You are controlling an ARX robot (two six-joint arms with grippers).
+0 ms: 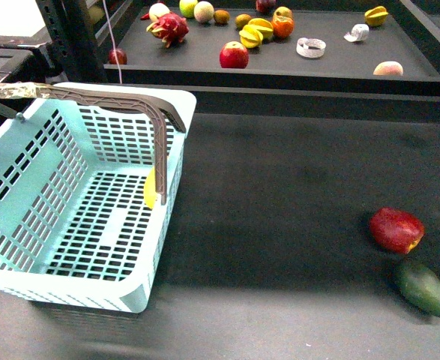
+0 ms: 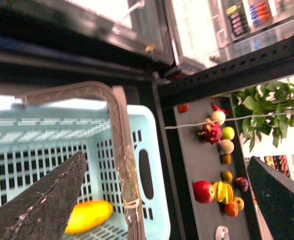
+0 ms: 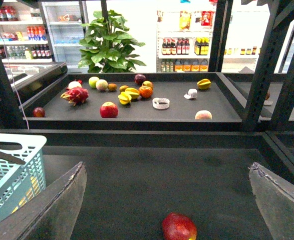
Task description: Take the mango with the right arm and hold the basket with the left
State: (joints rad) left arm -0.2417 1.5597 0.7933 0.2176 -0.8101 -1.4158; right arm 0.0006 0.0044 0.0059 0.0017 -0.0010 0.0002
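Front view: the basket (image 1: 77, 202) is seen on the left of the dark worktop (image 1: 279, 195), one grey-brown handle (image 1: 122, 101) raised across it. The mango (image 1: 151, 187) is seen inside the basket, against the wall on the robot's right, partly hidden by the handle's upright. A red fruit (image 1: 396, 229) and a dark green fruit (image 1: 423, 288) lie well apart from the basket at the worktop's right, the two just beside each other. Behind, a raised tray (image 1: 205, 56) carries a red apple (image 1: 234, 55), a dragon fruit (image 1: 169, 28), yellow star fruit (image 1: 255, 32) and other produce. Neither arm is seen here.

Left wrist view: the left pincer (image 2: 167, 200) is seen with fingers (image 2: 41, 200) spread wide, nothing between them. The handle (image 2: 121, 150) is seen between the fingers, in front of the mango (image 2: 88, 216), which lies on the basket floor. The basket rim (image 2: 154, 165) is seen beyond it.

Right wrist view: the right pincer (image 3: 169, 200) is seen with fingers (image 3: 51, 210) parted and empty, over bare worktop. The red fruit (image 3: 179, 227) lies between them, lower down. A corner of the basket (image 3: 16, 170) is seen to one side. The mango is partly seen through the basket's mesh in this view.
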